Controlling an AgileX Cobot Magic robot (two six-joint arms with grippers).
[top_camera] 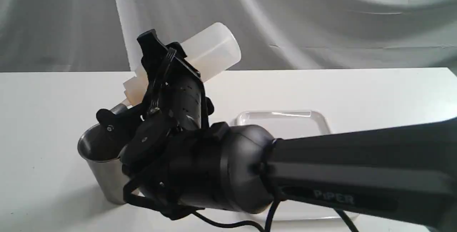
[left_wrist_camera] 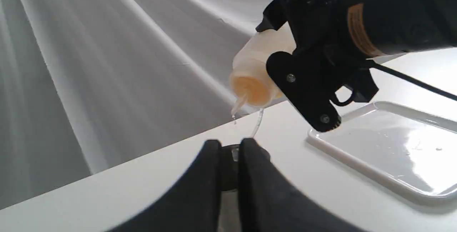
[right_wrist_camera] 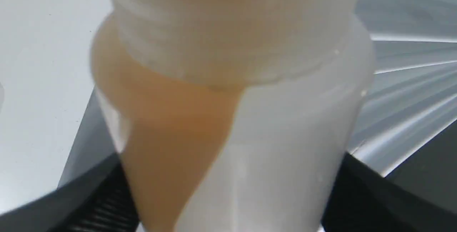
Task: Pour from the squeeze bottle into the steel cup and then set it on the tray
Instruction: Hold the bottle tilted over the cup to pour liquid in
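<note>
Spill risk: right claw (top_camera: 130,82) grips tilted squeeze bottle (top_camera: 210,51), nozzle near far rim of steel cup (top_camera: 101,175); drips may miss. Idle left claw (left_wrist_camera: 228,146) narrow, empty.

A plain white table (top_camera: 385,92) runs from left to right across the scene. Behind its far edge hangs a pale grey cloth backdrop (top_camera: 321,18) — draped, with long soft folds.

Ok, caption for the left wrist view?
Right end effector holds the squeeze bottle tilted nozzle down over the steel cup, white tray alongside.
</note>
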